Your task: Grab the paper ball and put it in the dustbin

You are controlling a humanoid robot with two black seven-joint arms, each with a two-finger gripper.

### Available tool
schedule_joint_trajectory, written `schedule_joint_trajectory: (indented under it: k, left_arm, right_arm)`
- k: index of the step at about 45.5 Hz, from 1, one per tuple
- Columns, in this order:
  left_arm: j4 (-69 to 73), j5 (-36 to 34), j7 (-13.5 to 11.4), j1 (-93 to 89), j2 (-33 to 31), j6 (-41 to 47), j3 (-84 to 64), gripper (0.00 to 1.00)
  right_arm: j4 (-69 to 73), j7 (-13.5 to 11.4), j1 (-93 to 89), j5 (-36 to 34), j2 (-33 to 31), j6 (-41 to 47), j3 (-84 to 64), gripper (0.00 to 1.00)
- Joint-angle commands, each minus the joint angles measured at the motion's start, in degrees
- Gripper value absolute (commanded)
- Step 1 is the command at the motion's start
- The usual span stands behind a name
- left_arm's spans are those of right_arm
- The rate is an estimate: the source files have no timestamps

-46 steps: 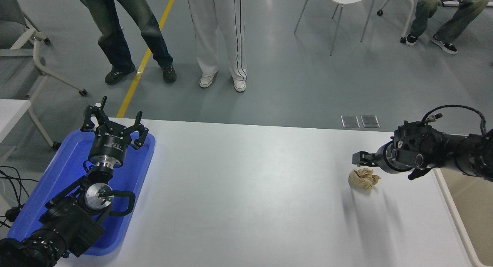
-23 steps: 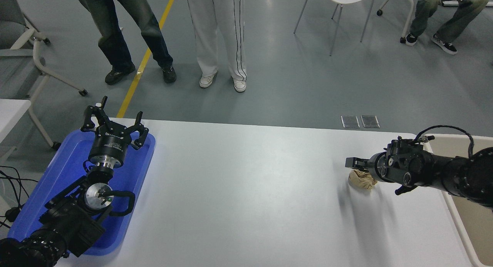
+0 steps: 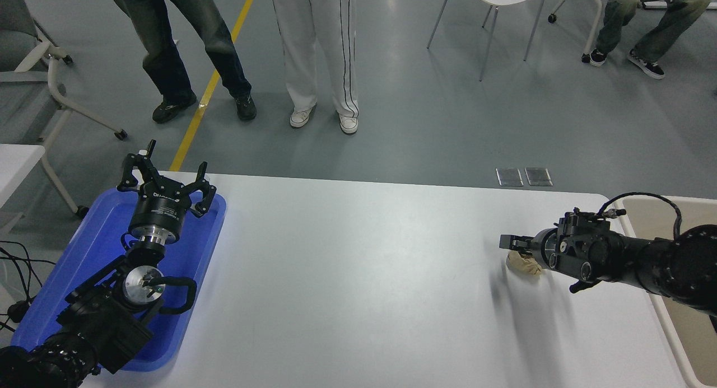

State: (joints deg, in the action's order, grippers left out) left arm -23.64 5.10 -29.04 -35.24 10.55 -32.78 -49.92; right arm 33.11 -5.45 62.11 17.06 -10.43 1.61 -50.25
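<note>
With the right black hand [image 3: 518,247] low over the crumpled tan paper ball [image 3: 524,263] near the white table's [image 3: 358,298] right end, its spread impossible to tell, settle astride the wad before squeezing gently.

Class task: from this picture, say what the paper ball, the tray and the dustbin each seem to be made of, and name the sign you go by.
Paper ball: crumpled tan paper, matte, judging by its creases and lumpy outline.
Tray: probably moulded plastic, smooth and slightly glossy; uniform blue with a rounded raised rim.
Dustbin: likely plastic, with a smooth rounded cream rim and plain beige inner walls; only part shows.
</note>
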Motion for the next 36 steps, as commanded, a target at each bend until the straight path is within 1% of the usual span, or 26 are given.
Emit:
schedule_joint_trajectory:
  k: [1,12,19,24,27,30,31,34,36]
  left_arm:
    - [0.1,0.0,0.0,0.0,0.0,0.0,0.1,1.0]
    - [0.1,0.0,0.0,0.0,0.0,0.0,0.0,1.0]
    - [0.0,0.0,0.0,0.0,0.0,0.0,0.0,1.0]
    - [0.0,0.0,0.0,0.0,0.0,0.0,0.1,1.0]
    - [0.0,0.0,0.0,0.0,0.0,0.0,0.0,1.0]
    - [0.0,0.0,0.0,0.0,0.0,0.0,0.0,1.0]
    - [0.1,0.0,0.0,0.0,0.0,0.0,0.0,1.0]
    - [0.0,0.0,0.0,0.0,0.0,0.0,0.0,1.0]
    - [0.0,0.0,0.0,0.0,0.0,0.0,0.0,1.0]
  right_arm:
    - [0.0,0.0,-1.1,0.1,0.5,-0.4,0.1,1.0]
    - [-0.1,0.0,-1.4,0.1,0.5,-0.5,0.1,0.99]
    - [-0.1,0.0,-1.5,0.1,0.5,-0.6,0.2,0.93]
    - [-0.1,-0.1,-1.6,-0.4,0.5,-0.6,0.2,0.85]
    - [-0.1,-0.1,-1.8,-0.7,0.5,-0.6,0.2,0.77]
    - [-0.1,-0.1,-1.9,-1.0,0.5,-0.6,0.2,0.74]
    - [-0.1,-0.1,-1.9,-1.1,0.5,-0.6,0.2,0.72]
    - [0.1,-0.1,-1.9,-1.2,0.5,-0.6,0.3,0.6]
    - [0.2,-0.1,-1.9,-1.2,0.5,-0.6,0.3,0.55]
